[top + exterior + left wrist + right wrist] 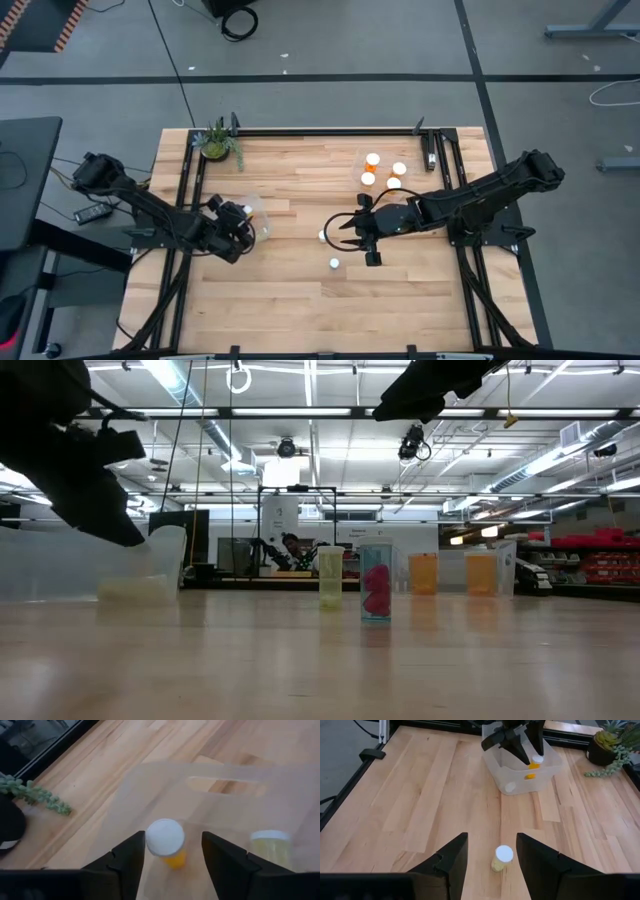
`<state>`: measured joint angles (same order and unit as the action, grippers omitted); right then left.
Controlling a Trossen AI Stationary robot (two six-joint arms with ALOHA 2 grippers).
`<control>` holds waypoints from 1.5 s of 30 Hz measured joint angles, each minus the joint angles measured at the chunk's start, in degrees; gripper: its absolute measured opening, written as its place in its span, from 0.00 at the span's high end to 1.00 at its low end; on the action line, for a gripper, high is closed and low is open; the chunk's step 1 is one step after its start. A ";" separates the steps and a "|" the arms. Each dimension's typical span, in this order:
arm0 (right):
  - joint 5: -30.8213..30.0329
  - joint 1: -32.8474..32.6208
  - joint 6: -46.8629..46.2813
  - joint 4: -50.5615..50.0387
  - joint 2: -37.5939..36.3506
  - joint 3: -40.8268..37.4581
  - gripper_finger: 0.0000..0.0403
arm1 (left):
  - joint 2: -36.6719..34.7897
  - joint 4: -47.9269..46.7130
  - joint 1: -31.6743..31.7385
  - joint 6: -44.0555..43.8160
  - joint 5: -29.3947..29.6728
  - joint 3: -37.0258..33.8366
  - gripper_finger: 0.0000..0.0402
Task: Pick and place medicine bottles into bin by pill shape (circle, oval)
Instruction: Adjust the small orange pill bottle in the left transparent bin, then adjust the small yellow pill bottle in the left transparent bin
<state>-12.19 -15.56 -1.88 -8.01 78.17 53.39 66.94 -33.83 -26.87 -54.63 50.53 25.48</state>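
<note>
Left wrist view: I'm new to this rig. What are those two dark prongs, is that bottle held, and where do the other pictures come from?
The prongs are the left gripper's own fingers, filmed from its wrist. They stand open. The orange bottle with a white cap shows between them but is not gripped. It is at the clear bin, where a pale bottle already lies.

The high view looks straight down on the wooden table and both arms. The low view looks level across the tabletop.

The right wrist view shows the right gripper, open and holding nothing, with a white-capped bottle on the table ahead of it.

More orange bottles and a potted plant stand farther back.
</note>
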 joint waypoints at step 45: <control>0.00 -0.01 1.26 2.19 0.00 0.02 0.57 | 0.18 -7.04 21.00 28.57 -45.69 11.53 0.51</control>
<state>-12.19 -15.57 -0.62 -5.82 78.17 53.41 67.12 -40.87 -5.88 -26.06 4.84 37.01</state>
